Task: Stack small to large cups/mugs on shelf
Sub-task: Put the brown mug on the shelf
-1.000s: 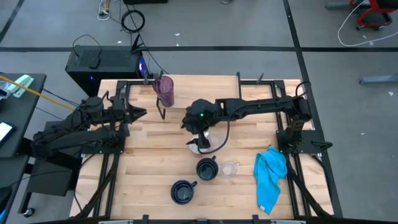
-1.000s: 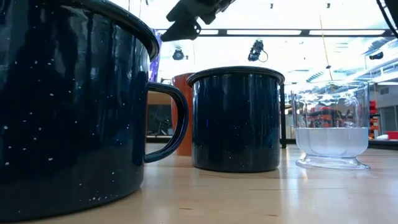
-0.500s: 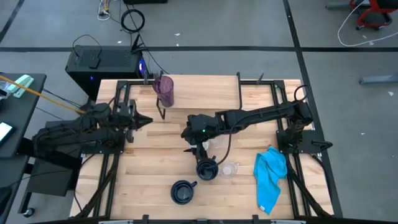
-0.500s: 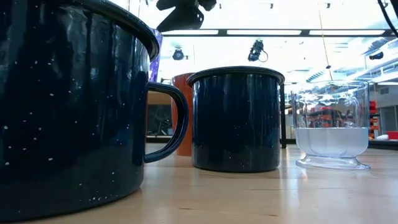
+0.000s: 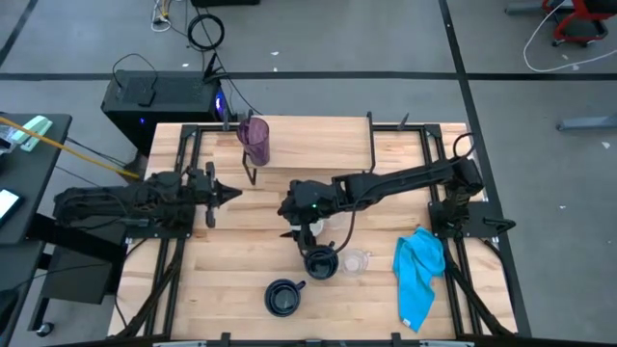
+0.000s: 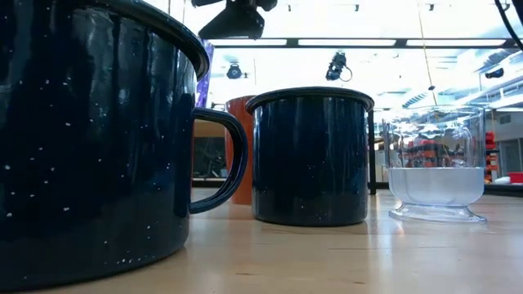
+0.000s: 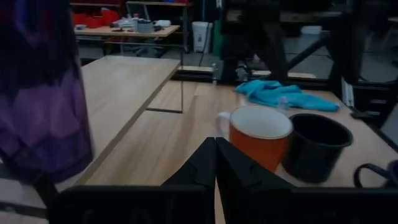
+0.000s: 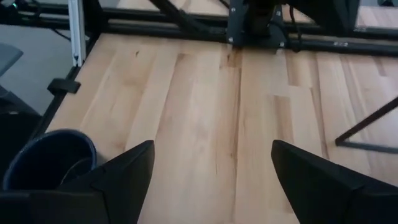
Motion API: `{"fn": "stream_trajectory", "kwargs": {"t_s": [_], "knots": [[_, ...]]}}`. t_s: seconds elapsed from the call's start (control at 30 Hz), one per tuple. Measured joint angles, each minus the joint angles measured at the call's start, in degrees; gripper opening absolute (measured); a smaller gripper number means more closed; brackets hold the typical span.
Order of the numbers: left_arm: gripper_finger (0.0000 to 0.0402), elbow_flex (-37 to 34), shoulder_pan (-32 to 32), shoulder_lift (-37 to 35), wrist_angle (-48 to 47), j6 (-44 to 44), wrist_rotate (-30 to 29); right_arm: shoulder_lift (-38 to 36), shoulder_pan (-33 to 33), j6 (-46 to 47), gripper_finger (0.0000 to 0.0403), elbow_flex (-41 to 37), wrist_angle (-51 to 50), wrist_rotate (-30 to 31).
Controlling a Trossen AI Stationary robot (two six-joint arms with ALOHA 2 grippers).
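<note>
high view: the left gripper (image 5: 229, 196) is seen over the left part of the table (image 5: 231, 260), fingers pressed together to a point, nothing pinched. the right gripper (image 5: 307, 234) is reached in toward the table's middle, just above a navy mug (image 5: 320, 262); its fingers are hard to separate from here. the orange-brown mug is mostly hidden under this arm. a small clear glass (image 5: 356, 261) is set just right of that navy mug, and a second navy mug (image 5: 282, 297) is found nearer the front edge. the purple tumbler (image 5: 255, 140) is placed at the left end of the shelf (image 5: 318, 145), along the far side of the table. a blue cloth (image 5: 419, 272) is laid at the right.

low view: one navy mug (image 6: 90, 139) is filling the left, the other (image 6: 310, 155) is set farther back at centre, with the orange-brown mug (image 6: 241, 147) partly covered behind it. the clear glass (image 6: 433, 167) is stood at right. a dark gripper is hung at the top, above the mugs.

left wrist view: the fingers (image 7: 233, 168) are seen closed tip to tip, empty. beyond them the orange-brown mug (image 7: 258, 134) is stood touching or just beside a navy mug (image 7: 314, 146); the tumbler (image 7: 40, 93) is close alongside, the cloth (image 7: 280, 94) farther off.

right wrist view: the fingers (image 8: 124, 171) are held spread wide, bare table between them. a navy mug (image 8: 46, 158) is seen just beside one finger, not gripped.
</note>
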Motion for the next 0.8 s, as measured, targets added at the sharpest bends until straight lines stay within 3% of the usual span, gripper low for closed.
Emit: {"fn": "stream_trajectory", "kwargs": {"t_s": [0.3,0.8], "knots": [[0.0008,-6.1,-2.2,-0.5,9.0,-0.1,-5.1,2.1,0.1,2.5,0.032,-0.1,1.7,-1.2],[0.0013,-8.9,-7.3,-3.3,9.7,1.5,-8.7,2.9,3.1,7.3,0.0294,0.1,2.6,-0.5]]}}
